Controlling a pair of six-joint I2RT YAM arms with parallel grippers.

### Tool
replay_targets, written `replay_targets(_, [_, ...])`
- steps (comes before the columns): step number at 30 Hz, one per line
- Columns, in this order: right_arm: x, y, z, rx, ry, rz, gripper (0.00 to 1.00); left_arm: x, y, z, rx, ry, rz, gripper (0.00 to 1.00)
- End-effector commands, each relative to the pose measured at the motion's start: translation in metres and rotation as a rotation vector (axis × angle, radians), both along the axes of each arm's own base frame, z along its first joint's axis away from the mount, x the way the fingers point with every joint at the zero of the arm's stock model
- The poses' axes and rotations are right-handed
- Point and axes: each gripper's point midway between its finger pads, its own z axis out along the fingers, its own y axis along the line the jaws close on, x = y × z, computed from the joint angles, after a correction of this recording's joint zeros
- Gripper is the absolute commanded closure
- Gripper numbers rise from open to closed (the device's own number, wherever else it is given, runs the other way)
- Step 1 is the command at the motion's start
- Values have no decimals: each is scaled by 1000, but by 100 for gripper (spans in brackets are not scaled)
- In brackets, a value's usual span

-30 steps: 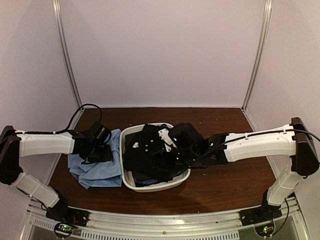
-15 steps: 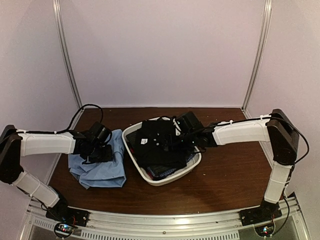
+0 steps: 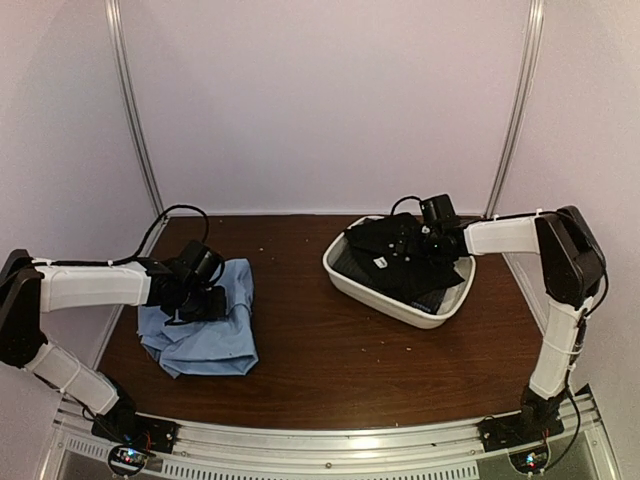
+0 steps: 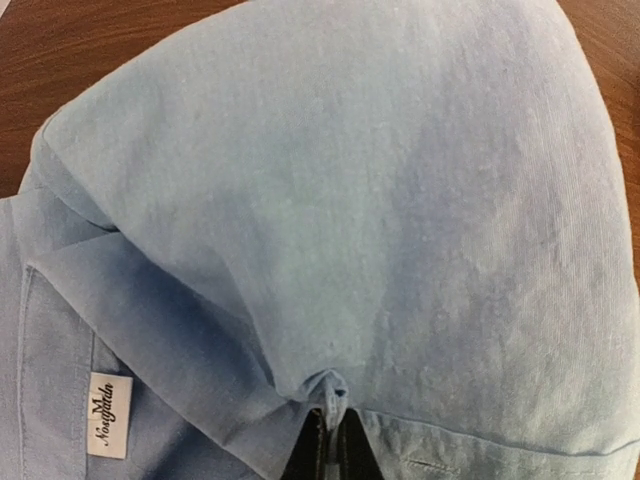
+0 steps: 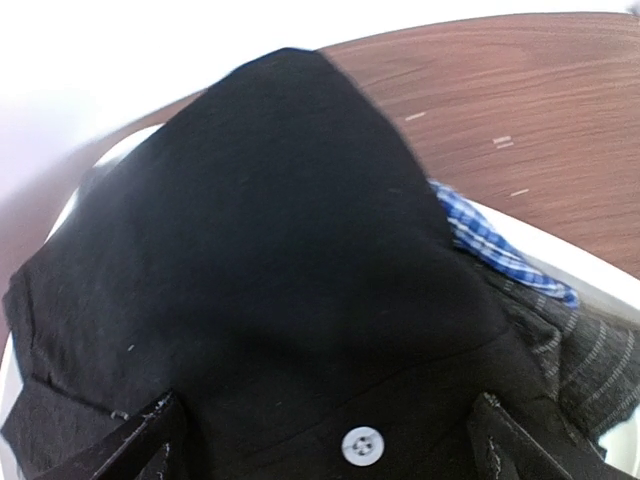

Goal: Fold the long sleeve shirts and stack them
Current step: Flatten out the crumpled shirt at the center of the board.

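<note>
Top external view: the right end effector is reaching into the white tub. The tub is now sitting at the far right of the counter, after standing in the middle, just beside the light blue shirt, a second ago (the right arm has been swinging it aside). The end effector's fingers are standing wide apart over the black shirt heaped at the top of the tub. The right wrist view is showing that cloth between them, with a blue checked shirt peeking out beneath. The left end effector is staying put on the left, its fingers pinched together on a fold of the light blue shirt, which is lying bunched on the counter, not yet folded. With the tub now well apart from it, the stretch of counter between the two is likely being freed for spreading and folding the blue shirt before the tub's shirts are taken up.
</note>
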Motion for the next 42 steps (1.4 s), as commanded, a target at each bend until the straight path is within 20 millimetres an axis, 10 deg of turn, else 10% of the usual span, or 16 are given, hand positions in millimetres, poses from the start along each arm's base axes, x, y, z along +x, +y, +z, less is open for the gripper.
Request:
replay_targets(1, [5, -89, -39, -85, 115, -209, 0, 12, -11, 14, -36, -39, -21, 100])
replay_targets(11, [35, -209, -23, 58, 50, -528, 0, 17, -16, 22, -42, -51, -46, 100])
replay_targets(16, [52, -215, 16, 63, -40, -488, 2, 16, -16, 26, -45, -57, -49, 100])
replay_targets(27, [-2, -56, 105, 7, -172, -89, 0, 13, -14, 37, -63, -81, -48, 100])
replay_targets(37, [-55, 122, 63, 105, -68, 465, 0, 12, -13, 52, -83, -112, -41, 100])
replay_targets(42, [-51, 151, 33, 71, -15, 538, 0, 10, -11, 54, -92, -113, -32, 100])
